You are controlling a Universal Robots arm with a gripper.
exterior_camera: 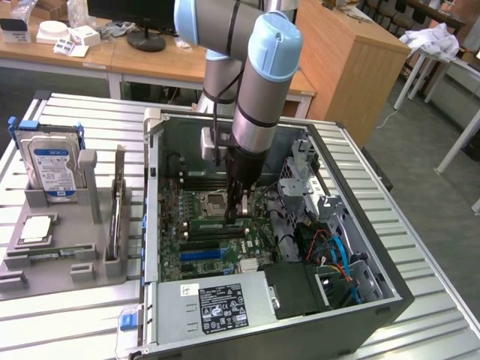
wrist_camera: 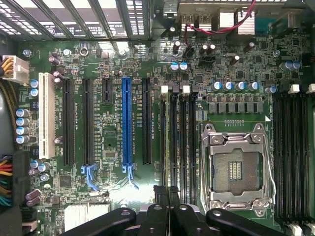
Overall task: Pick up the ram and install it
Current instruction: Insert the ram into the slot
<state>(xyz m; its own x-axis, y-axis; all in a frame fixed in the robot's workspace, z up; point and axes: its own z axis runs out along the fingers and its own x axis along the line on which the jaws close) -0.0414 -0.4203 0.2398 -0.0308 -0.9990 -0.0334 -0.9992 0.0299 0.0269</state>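
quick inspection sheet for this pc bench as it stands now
surface: slatted metal table carrying an open computer case and a gray fixture.
job's things: thin upright strip in the fixture's stand, possibly the ram; memory slots beside the bare processor socket.
clutter: hard drive with blue label and small square chip in the fixture.
grippers: gripper shut, low over the motherboard by the memory slots; whether it holds anything cannot be told.
cables: red cable at the board's edge; blue cables inside the case.
surroundings: wooden desks and a monitor stand behind the table.
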